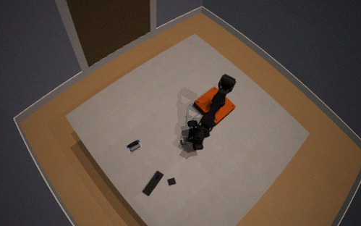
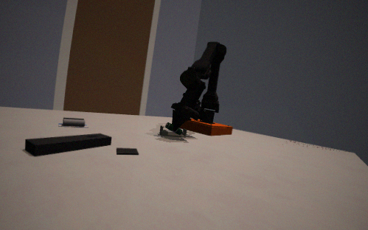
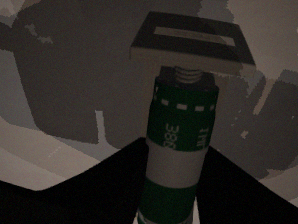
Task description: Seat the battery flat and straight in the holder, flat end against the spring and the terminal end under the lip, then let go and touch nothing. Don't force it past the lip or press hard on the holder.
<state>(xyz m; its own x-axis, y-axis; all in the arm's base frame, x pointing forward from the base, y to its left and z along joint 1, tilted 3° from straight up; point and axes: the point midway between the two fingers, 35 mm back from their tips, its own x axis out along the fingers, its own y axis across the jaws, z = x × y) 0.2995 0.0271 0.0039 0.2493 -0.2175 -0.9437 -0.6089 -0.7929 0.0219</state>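
Observation:
My gripper (image 3: pixel 173 151) (image 1: pixel 189 140) (image 2: pixel 178 123) is shut on a green battery with a white band (image 3: pixel 178 119) (image 2: pixel 175 129). It holds the battery low over the table, just in front of the arm's orange base. In the wrist view the battery's far end touches the coil spring (image 3: pixel 188 75) at the holder's end wall (image 3: pixel 193 42). The spring looks short, squeezed between the battery and the wall. The holder (image 2: pixel 164 130) lies under the gripper and is mostly hidden by it. The end with the lip is not visible.
The arm's orange base (image 1: pixel 202 102) (image 2: pixel 212 129) stands just behind the gripper. A second small holder with a grey cylinder (image 1: pixel 134 145) (image 2: pixel 73 122) lies to the left. A long black bar (image 1: pixel 152 183) (image 2: pixel 68 143) and a small black square (image 1: pixel 171 181) (image 2: pixel 127 151) lie nearer the table's front.

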